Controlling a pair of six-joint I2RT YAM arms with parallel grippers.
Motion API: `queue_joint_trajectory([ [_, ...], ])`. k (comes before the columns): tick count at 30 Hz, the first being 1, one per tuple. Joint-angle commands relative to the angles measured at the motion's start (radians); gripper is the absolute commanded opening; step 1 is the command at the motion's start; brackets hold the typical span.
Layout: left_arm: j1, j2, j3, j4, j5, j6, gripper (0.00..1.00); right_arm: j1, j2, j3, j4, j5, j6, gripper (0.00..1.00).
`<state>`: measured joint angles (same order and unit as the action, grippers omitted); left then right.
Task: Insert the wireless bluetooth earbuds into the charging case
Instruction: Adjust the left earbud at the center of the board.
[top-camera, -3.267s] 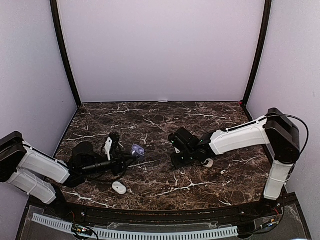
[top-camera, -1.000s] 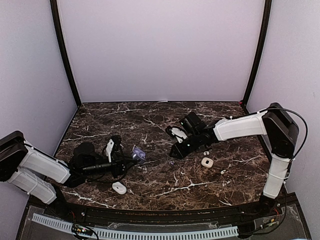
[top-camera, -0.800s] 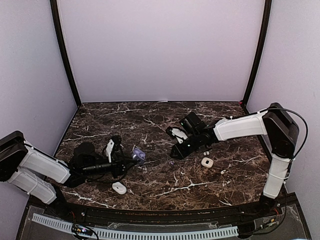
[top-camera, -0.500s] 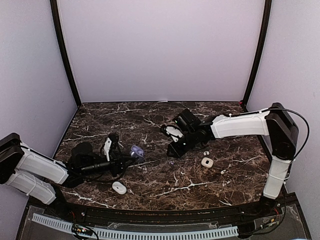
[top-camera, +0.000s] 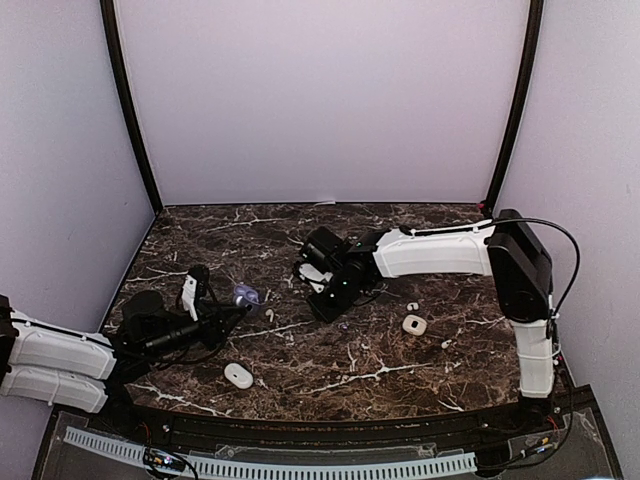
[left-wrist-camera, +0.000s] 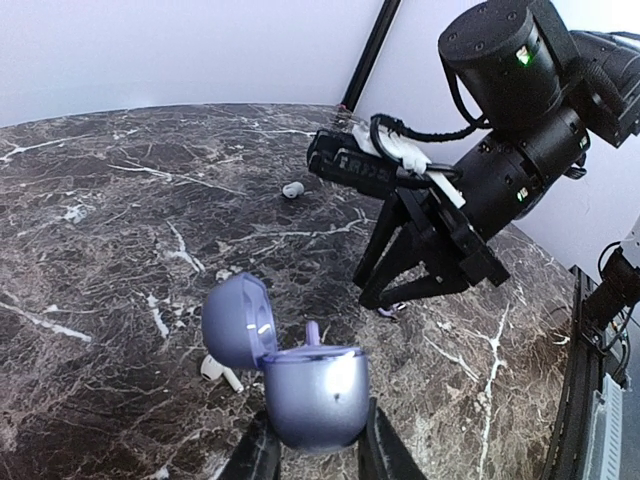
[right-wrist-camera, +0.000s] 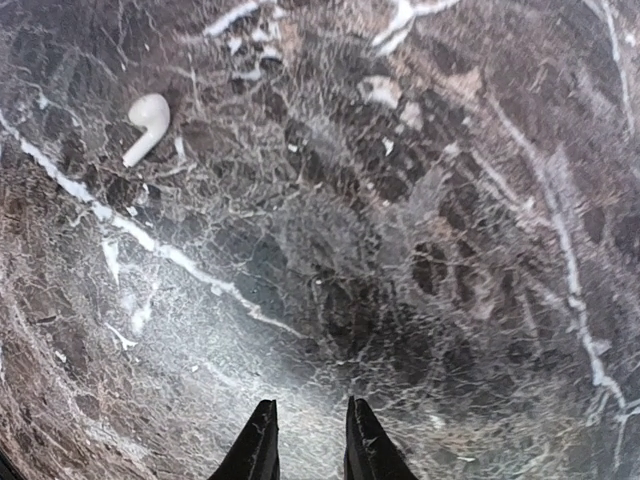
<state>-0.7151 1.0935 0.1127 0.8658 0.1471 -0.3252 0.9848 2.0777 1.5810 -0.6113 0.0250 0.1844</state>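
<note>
One marble table (top-camera: 330, 235). Left gripper (left-wrist-camera: 318, 430) was clamped on the one open lavender case (left-wrist-camera: 315, 395); right gripper (right-wrist-camera: 308, 450) jaws stood slightly apart, empty. Two white cases (top-camera: 238, 375) lay on the table. Loose: three white earbuds (top-camera: 268, 313), one lavender earbud (left-wrist-camera: 388, 311) by the right gripper.

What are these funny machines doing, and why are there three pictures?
They are two robot arms on a marble table. One picture looks down from above. The other two come from small cameras on each arm's wrist, so you see that arm's own fingers. The left gripper holds an open purple case. The right gripper has its fingers a little apart and holds nothing. On the table lie a shut white case, a round white thing, a white earbud and a few other tiny ones.
</note>
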Motion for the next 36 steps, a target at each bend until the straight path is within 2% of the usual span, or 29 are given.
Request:
queue_joint_trajectory([
  [1,0.009,-0.056,-0.023,-0.049,-0.044,0.010,0.14,0.027,0.028,0.055,-0.086,0.070,0.069,0.23],
  [36,0.012,-0.033,-0.014,-0.057,-0.001,0.032,0.14,0.029,-0.145,-0.190,-0.065,0.100,0.144,0.22],
])
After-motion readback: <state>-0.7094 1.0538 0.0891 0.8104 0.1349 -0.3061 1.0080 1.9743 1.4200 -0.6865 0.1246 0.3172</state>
